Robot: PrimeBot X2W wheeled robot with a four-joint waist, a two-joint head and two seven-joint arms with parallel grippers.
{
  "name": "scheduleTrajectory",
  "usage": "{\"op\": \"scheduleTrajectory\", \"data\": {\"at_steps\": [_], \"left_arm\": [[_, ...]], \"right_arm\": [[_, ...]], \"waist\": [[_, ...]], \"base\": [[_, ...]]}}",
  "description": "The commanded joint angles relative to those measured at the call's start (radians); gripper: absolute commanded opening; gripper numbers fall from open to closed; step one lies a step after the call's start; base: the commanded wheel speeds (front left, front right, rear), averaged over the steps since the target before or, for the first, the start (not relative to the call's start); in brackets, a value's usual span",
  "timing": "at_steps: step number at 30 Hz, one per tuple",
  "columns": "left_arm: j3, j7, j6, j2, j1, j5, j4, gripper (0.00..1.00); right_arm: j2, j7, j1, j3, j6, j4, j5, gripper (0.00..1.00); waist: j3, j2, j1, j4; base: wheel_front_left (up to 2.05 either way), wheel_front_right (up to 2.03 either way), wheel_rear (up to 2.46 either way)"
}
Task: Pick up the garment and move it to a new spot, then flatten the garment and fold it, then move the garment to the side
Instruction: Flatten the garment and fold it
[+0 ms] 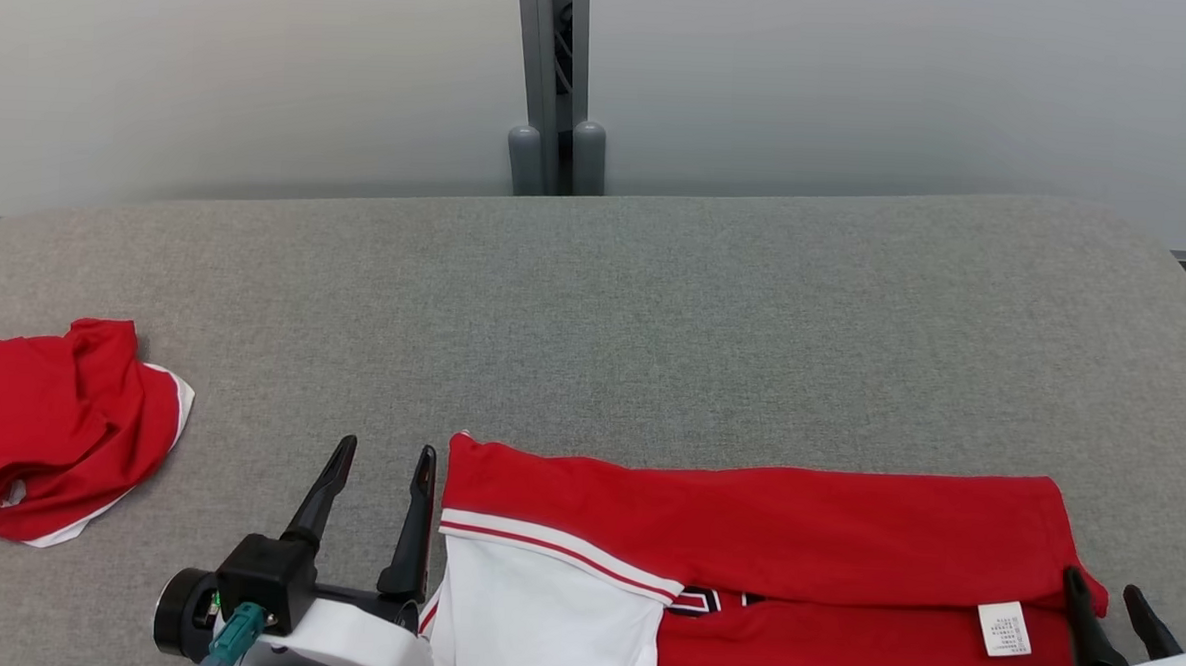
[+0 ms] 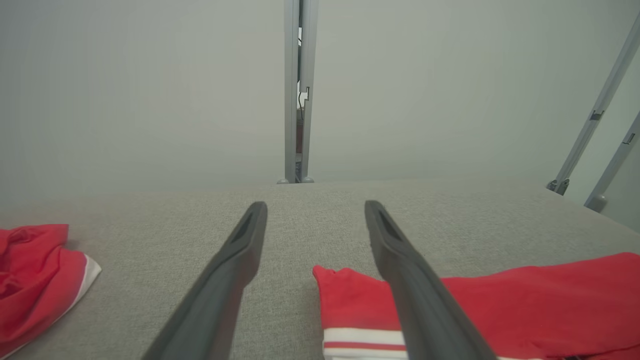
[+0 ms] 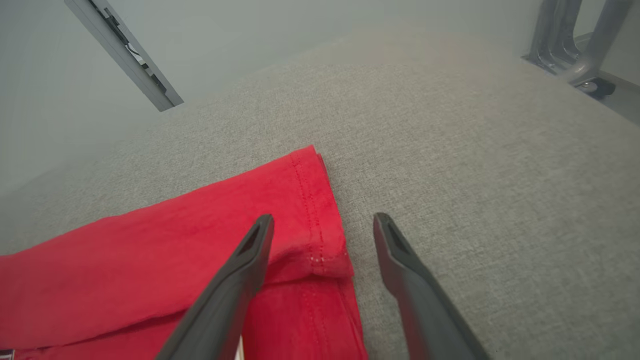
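A red garment (image 1: 764, 541) with a white sleeve and white-and-red striped trim lies partly folded along the near edge of the grey table (image 1: 654, 316), its far half doubled over toward me. My left gripper (image 1: 384, 459) stands open just beside its left end; in the left wrist view the gripper (image 2: 315, 207) has its right finger (image 2: 415, 295) over the garment (image 2: 525, 300). At the garment's right end my right gripper (image 1: 1103, 588) is open, and in the right wrist view that gripper (image 3: 322, 220) straddles the hemmed corner of the garment (image 3: 175, 250). Nothing is held.
A second red garment (image 1: 38, 424) with white trim lies crumpled at the table's left edge, also in the left wrist view (image 2: 35, 280). A grey post (image 1: 554, 81) stands behind the table against pale panels. The table's far half is bare cloth.
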Motion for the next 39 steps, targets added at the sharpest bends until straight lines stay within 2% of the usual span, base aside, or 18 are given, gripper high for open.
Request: {"op": "scheduleTrajectory", "data": {"at_steps": [1, 13, 23, 27, 28, 30, 31, 39], "left_arm": [[0.004, -0.004, -0.006, 0.003, -0.017, 0.009, 0.002, 1.00], [0.021, -0.004, -0.022, 0.003, -0.043, 0.038, 0.005, 1.00], [0.034, -0.004, -0.026, 0.003, -0.053, 0.046, 0.007, 1.00], [0.032, -0.004, -0.023, 0.003, -0.052, 0.046, 0.007, 1.00], [0.031, -0.004, -0.022, 0.003, -0.051, 0.046, 0.008, 1.00], [0.030, -0.004, -0.020, 0.003, -0.051, 0.046, 0.008, 1.00], [0.030, -0.004, -0.019, 0.003, -0.052, 0.046, 0.009, 1.00], [0.027, -0.004, -0.014, 0.003, -0.056, 0.033, 0.012, 1.00]], "right_arm": [[0.004, -0.005, -0.023, 0.009, 0.000, 0.023, 0.026, 1.00], [0.035, -0.004, -0.087, 0.027, 0.000, 0.165, 0.215, 1.00], [0.063, 0.005, -0.099, 0.142, 0.001, 0.199, 0.335, 1.00], [0.056, 0.005, -0.104, 0.172, 0.001, 0.192, 0.365, 0.98], [0.054, 0.005, -0.105, 0.182, 0.001, 0.189, 0.373, 0.61], [0.048, 0.004, -0.109, 0.202, 0.001, 0.186, 0.385, 0.08], [0.043, 0.004, -0.113, 0.210, 0.001, 0.184, 0.388, 0.00], [-0.014, -0.003, -0.139, 0.170, 0.000, 0.174, 0.352, 0.00]], "waist": [[0.015, -0.0001, 0.0000, 0.010], [0.064, -0.0001, 0.0000, 0.042], [0.067, -0.0001, 0.0000, 0.049], [0.065, -0.0001, 0.0000, 0.050], [0.064, -0.0001, 0.0000, 0.050], [0.063, -0.0001, 0.0000, 0.050], [0.062, -0.0001, 0.0000, 0.050], [0.059, -0.0001, 0.0000, 0.048]], "base": [[0.00, 0.00, 0.00], [0.00, 0.00, 0.00], [0.00, 0.00, 0.00], [0.00, 0.00, 0.00], [0.00, 0.00, 0.00], [0.00, 0.00, 0.00], [0.00, 0.00, 0.00], [0.00, 0.00, 0.00]]}}
